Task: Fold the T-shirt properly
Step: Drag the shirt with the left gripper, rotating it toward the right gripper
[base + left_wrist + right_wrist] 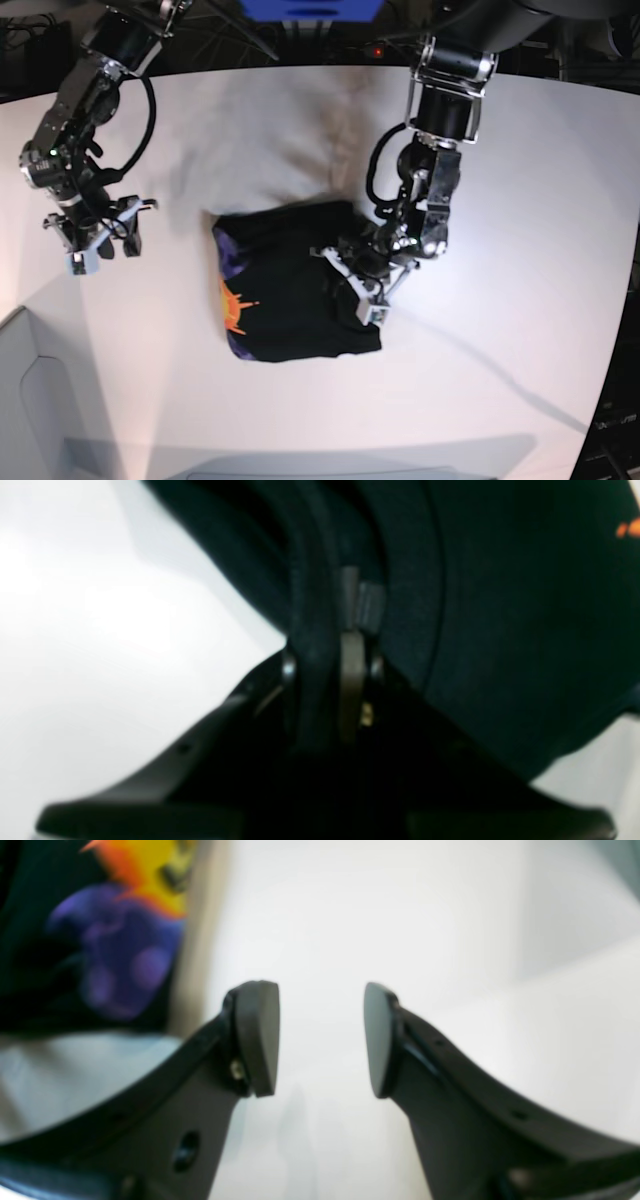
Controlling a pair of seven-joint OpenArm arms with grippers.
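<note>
T-shirt [295,285] folded, centre of white table [500,200].
Left gripper [368,290] at shirt's right edge, pinched onto black cloth fold; right gripper [98,245] at frame left, jaws apart, holding nothing.

Robotics lab setting: two black robot arms [435,150] mounted over a plain white table [520,230], with dark cables and equipment frames [590,40] along the rear edge

My right gripper [321,1040]: matte black curved fingers [255,1037] with flat grey pads, a brass screw at seven o'clock of one pad. My arms: black cylindrical links, looped black cables, white tip fittings.
</note>
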